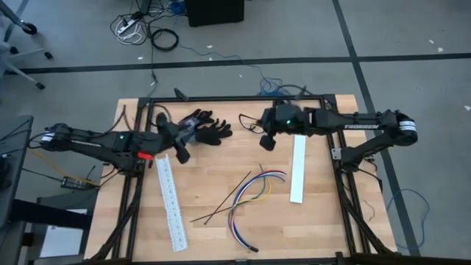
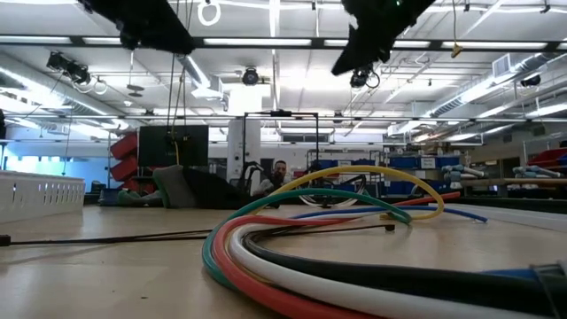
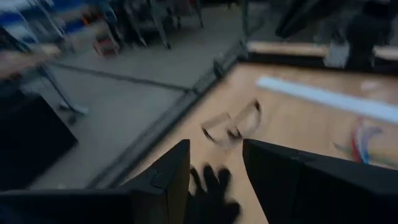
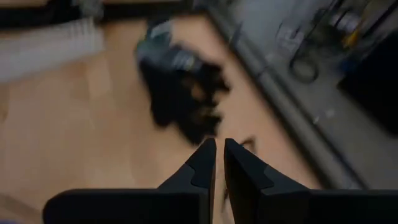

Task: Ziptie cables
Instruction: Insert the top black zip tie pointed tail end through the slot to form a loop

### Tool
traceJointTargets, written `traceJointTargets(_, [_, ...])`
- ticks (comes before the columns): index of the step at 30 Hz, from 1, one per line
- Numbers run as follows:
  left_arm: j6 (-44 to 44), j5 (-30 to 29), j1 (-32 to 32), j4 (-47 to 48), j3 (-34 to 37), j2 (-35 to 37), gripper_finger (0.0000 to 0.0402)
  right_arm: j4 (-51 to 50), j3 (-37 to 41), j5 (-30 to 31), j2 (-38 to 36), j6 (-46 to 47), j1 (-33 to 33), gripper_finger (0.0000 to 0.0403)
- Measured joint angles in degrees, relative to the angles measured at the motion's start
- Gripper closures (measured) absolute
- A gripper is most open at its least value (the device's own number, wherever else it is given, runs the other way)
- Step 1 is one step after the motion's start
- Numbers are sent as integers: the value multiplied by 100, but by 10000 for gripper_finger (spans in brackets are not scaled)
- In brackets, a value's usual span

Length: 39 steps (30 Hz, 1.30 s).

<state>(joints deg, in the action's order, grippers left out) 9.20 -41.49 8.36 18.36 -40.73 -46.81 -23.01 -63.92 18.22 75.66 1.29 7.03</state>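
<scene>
Your cables (image 1: 250,193) lie loose on the wooden worktop (image 1: 221,158), a little toward its near edge and roughly midway between the two arms. They fan out in curved arcs of yellow, blue, green and purple, with thinner dark strands (image 1: 221,208) trailing off to the left. From the low camera you see them close up as a sweep of green, red, white and black loops (image 2: 292,257) with a yellow arc (image 2: 372,177) rising over them. Nothing touches the cables.

Just to the right of the cables a white strip (image 1: 297,169) lies flat, running front to back; a second, slotted white strip (image 1: 170,202) lies well to the left of them, slightly angled.

Your right tool (image 1: 268,141) hangs above the far part of the worktop, beyond the cables and apart from them. Its wrist camera shows the two fingers (image 4: 202,165) nearly together, with only a thin gap between them and nothing in it.

Your left tool (image 1: 180,153) sits over the far left part of the worktop, just beside a dark glove-like heap (image 1: 206,126). Its fingers (image 3: 171,180) stand partly apart, and a dark shape (image 3: 211,193) shows between them; you cannot tell from here whether they grip it.
</scene>
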Motion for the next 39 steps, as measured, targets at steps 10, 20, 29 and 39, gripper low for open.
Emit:
traceJointTargets(10, [378, 110, 480, 509, 407, 262, 273, -1727, 119, 1163, -181, 1101, -899, 379])
traceJointTargets(20, [1390, -437, 1052, 353, 1225, 982, 282, -692, 1898, 1618, -1734, 1875, -1470, 377])
traceJointTargets(29, [1201, -712, 858, -281, 1586, 646, 282, 1206, 2848, 1385, -2156, 988, -1183, 375])
traceJointTargets(39, [1089, -516, 669, -434, 1591, 560, 250, 1371, 2857, 976, -1753, 844, -713, 359])
